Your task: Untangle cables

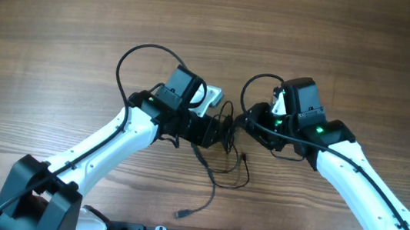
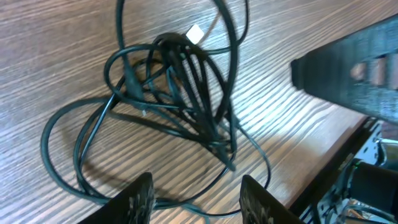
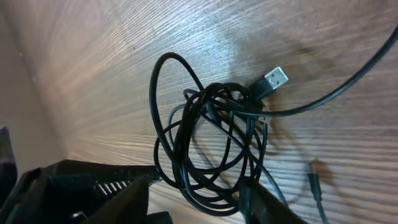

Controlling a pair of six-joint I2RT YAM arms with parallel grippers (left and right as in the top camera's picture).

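Nearest the table's (image 1: pixel 62 6) near edge, one loose plug end (image 1: pixel 182 215) is seen. Farther in, midway between the side edges, one knot of cables (image 1: pixel 226 129) is found, strands uncountable. It is flanked by two pincers, left pincer (image 2: pixel 196 198) and right pincer (image 3: pixel 196 196), both held open.

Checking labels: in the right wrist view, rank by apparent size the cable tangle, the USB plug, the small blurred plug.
cable tangle
USB plug
small blurred plug, though blur makes this last ranking unsure
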